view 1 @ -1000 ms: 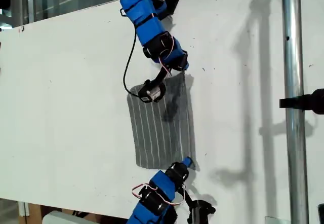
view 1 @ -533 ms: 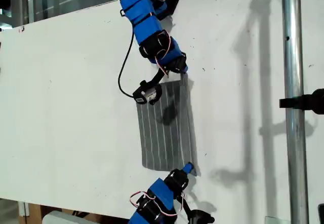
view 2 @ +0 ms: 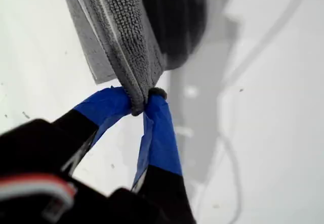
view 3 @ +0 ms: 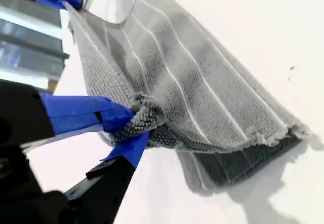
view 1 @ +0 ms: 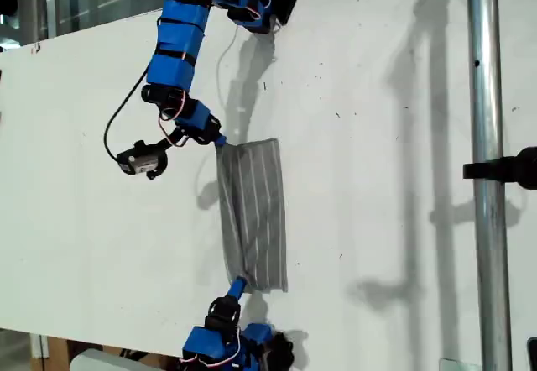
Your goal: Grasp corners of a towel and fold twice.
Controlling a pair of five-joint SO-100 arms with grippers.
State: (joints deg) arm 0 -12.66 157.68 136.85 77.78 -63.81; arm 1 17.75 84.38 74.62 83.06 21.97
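A white table (view 1: 84, 220) is seen to carry the towel (view 1: 256, 211), laid near the middle with its long side running from far to near. An upright metal pole (view 1: 485, 136) with a black clamp (view 1: 508, 169) is noted at the exterior view's right, well apart from the towel; its shadow falls on the table between the 2. A black cable (view 1: 112, 132) loops from the far arm to a wrist camera (view 1: 138, 159), which hangs on the exterior view's left of the towel, apart from the cloth. The towel is doubled lengthwise into 2 layers. The edge on the exterior view's left is raised off the table and stretched between the 2 grippers. My first gripper (view 1: 220, 142), on the far arm, is closed almost fully, its blue-taped fingers (view 2: 162, 133) pinching the far corner (view 2: 137, 95) of that raised edge. My second gripper (view 1: 237, 285), on the near arm, is likewise pressed together on the near corner (view 3: 144, 120), where the cloth is bunched. The lower layer is seen flat on the table.
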